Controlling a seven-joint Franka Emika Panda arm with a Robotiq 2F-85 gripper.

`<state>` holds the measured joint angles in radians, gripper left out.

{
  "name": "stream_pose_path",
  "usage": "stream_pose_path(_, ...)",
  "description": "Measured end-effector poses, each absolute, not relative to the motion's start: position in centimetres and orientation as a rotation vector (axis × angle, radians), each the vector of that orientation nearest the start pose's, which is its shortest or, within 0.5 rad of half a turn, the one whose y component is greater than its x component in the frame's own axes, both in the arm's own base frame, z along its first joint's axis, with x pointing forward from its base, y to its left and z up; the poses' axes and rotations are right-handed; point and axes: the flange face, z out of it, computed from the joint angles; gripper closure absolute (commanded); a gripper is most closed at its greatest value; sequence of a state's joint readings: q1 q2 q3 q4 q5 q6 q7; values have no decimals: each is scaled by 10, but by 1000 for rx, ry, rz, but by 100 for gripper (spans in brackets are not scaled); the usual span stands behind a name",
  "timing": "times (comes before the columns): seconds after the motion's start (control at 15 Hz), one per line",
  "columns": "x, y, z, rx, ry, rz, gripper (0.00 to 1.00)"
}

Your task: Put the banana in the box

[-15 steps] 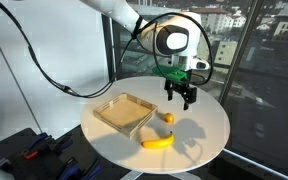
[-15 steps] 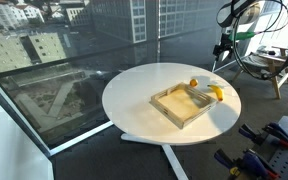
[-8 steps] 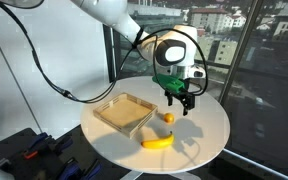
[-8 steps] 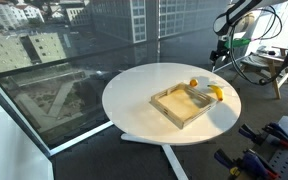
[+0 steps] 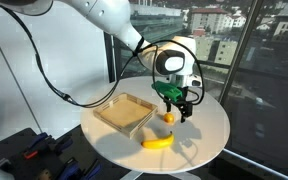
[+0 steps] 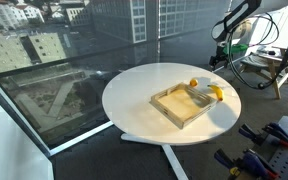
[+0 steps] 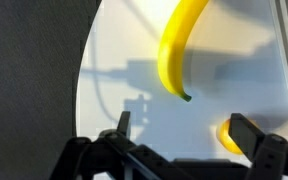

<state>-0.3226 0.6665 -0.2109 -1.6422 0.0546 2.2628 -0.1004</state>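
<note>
Gripper (image 5: 181, 108) hangs empty with its two fingers spread wide, high above the round white table (image 5: 209, 128). Nothing of the task is done yet. The banana (image 5: 158, 142) lies on the table near its 6 o'clock edge, at about 5 o'clock from the box (image 5: 124, 113) and apart from it. The box holds nothing. What is left, as I judge it, is everything: to reach the banana, pinch it, carry it over the box and release it.
</note>
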Motion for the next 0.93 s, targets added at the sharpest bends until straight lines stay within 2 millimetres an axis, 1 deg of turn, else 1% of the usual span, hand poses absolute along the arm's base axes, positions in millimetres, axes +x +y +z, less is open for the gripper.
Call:
stream_pose_path(0.47, 592, -337, 214, -3134, 700, 130, 0)
stream_pose_path(0.93, 591, -339, 214, -3129, 726, 130, 0)
